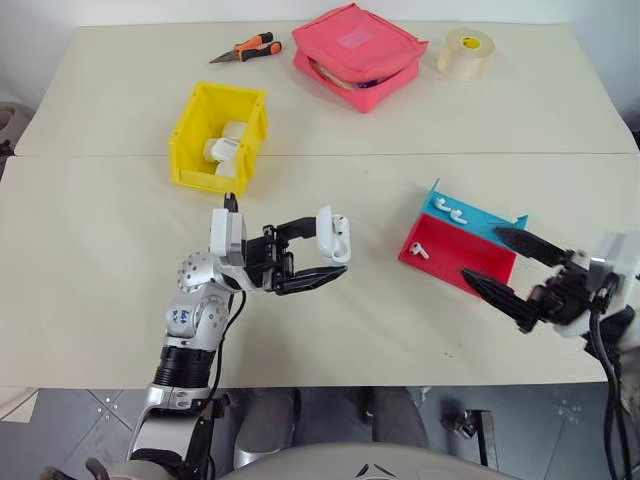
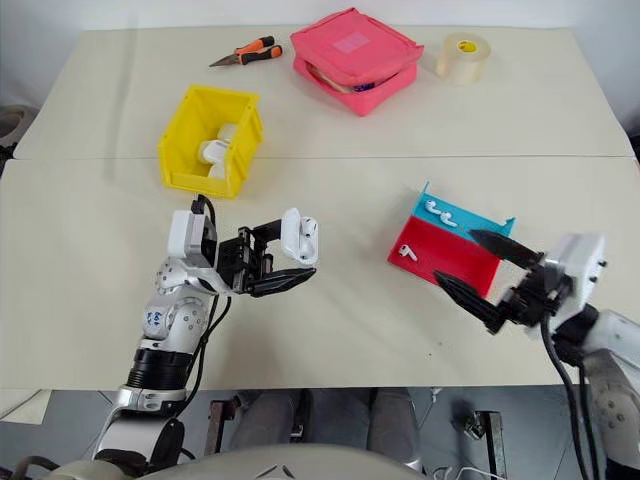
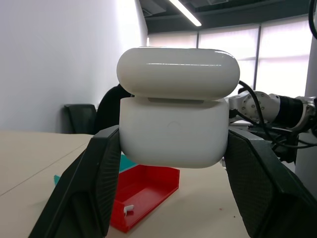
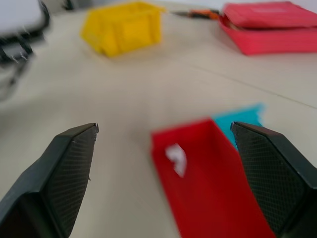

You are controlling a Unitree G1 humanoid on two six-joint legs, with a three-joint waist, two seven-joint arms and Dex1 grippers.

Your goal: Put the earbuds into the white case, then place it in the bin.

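My left gripper is shut on the white case and holds it above the table's middle, the lid tipped open. In the left wrist view the case sits squeezed between the two black fingers. One earbud lies in the red tray, two more earbuds in the blue tray beside it. My right gripper is open and empty at the trays' near right side, its fingertips reaching over the red tray. The yellow bin stands at the far left.
White items lie inside the bin. Along the far edge are orange-handled pliers, a pink zipped pouch and a clear tape roll. A seam crosses the table behind the trays.
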